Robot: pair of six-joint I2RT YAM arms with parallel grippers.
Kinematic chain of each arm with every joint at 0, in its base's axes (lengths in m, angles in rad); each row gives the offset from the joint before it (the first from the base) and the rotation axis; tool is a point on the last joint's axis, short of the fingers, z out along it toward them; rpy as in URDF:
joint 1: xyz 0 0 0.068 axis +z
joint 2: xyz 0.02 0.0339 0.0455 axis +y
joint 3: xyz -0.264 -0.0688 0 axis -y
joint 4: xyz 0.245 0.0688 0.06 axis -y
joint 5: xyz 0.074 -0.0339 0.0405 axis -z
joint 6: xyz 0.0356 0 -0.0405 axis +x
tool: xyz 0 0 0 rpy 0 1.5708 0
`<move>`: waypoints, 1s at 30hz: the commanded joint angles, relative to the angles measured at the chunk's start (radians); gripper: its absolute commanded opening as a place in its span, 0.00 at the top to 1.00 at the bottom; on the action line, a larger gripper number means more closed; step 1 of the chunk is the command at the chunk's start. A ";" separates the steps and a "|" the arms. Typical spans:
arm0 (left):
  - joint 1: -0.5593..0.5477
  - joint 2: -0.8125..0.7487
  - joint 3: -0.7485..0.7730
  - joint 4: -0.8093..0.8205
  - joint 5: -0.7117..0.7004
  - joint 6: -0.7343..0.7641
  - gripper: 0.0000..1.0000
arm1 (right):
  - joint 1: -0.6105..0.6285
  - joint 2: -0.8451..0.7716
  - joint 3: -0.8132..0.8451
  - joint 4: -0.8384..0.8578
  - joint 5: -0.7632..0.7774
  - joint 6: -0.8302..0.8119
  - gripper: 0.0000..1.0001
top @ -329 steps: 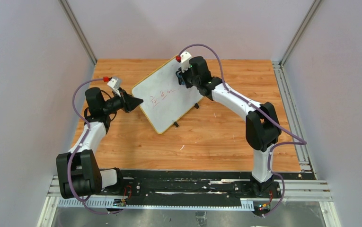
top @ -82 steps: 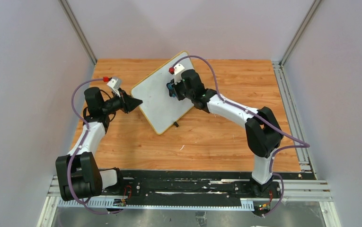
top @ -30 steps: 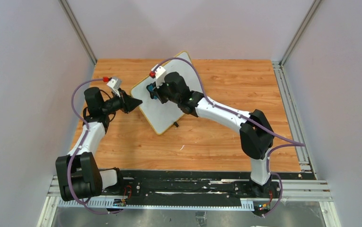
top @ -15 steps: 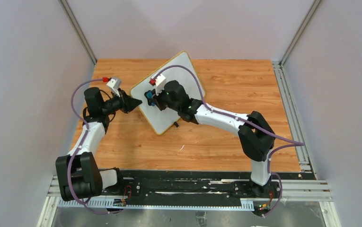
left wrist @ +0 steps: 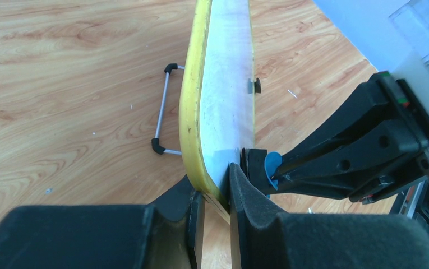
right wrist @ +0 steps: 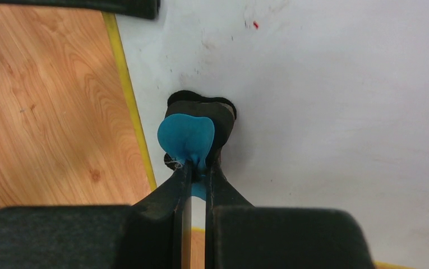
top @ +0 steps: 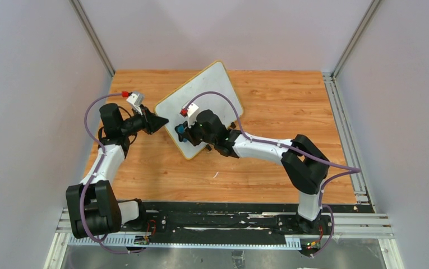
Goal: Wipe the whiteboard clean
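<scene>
The whiteboard (top: 206,92) stands tilted on the wooden table, with a yellow rim and a wiped white face. Only a small red speck (right wrist: 255,24) and faint smudges show on it. My left gripper (top: 164,119) is shut on the board's left edge; in the left wrist view the pads (left wrist: 244,190) clamp the yellow rim (left wrist: 192,112). My right gripper (top: 183,133) is shut on the blue eraser (top: 179,130), whose dark pad is pressed against the board's face near its lower left edge. The right wrist view shows the eraser (right wrist: 185,137) on the board (right wrist: 341,112).
The board's wire stand with black feet (left wrist: 157,145) rests on the wooden table (top: 268,151) behind the board. Two black feet show at the board's near edge. Grey walls and metal rails enclose the table.
My right gripper has swept the eraser down and to the left across the board, toward its near lower edge. The red writing seen earlier is gone. The left gripper has not moved.
</scene>
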 commanded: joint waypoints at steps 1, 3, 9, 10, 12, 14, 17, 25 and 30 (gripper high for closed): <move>-0.011 -0.004 0.001 -0.007 -0.018 0.139 1.00 | 0.014 -0.023 -0.064 -0.053 0.051 0.003 0.99; -0.012 -0.004 0.003 -0.008 -0.018 0.137 1.00 | 0.014 -0.034 -0.073 -0.061 0.079 -0.009 0.99; -0.011 -0.002 -0.001 -0.007 -0.016 0.137 1.00 | 0.001 -0.037 -0.019 -0.097 0.093 -0.061 0.99; -0.012 -0.003 -0.002 -0.007 -0.016 0.138 1.00 | 0.000 -0.026 0.007 -0.108 0.090 -0.072 0.99; -0.011 -0.004 -0.002 -0.009 -0.018 0.139 1.00 | -0.002 -0.002 0.060 -0.133 0.084 -0.095 0.99; -0.012 -0.004 -0.001 -0.014 -0.018 0.144 1.00 | -0.007 0.020 0.107 -0.151 0.077 -0.110 0.99; -0.012 -0.006 -0.002 -0.023 -0.019 0.150 1.00 | -0.017 0.044 0.165 -0.170 0.070 -0.124 0.99; -0.012 -0.004 -0.001 -0.025 -0.018 0.154 1.00 | -0.084 0.075 0.265 -0.210 0.053 -0.154 0.99; -0.012 0.000 0.000 -0.027 -0.016 0.154 1.00 | -0.134 0.070 0.294 -0.227 0.040 -0.169 0.99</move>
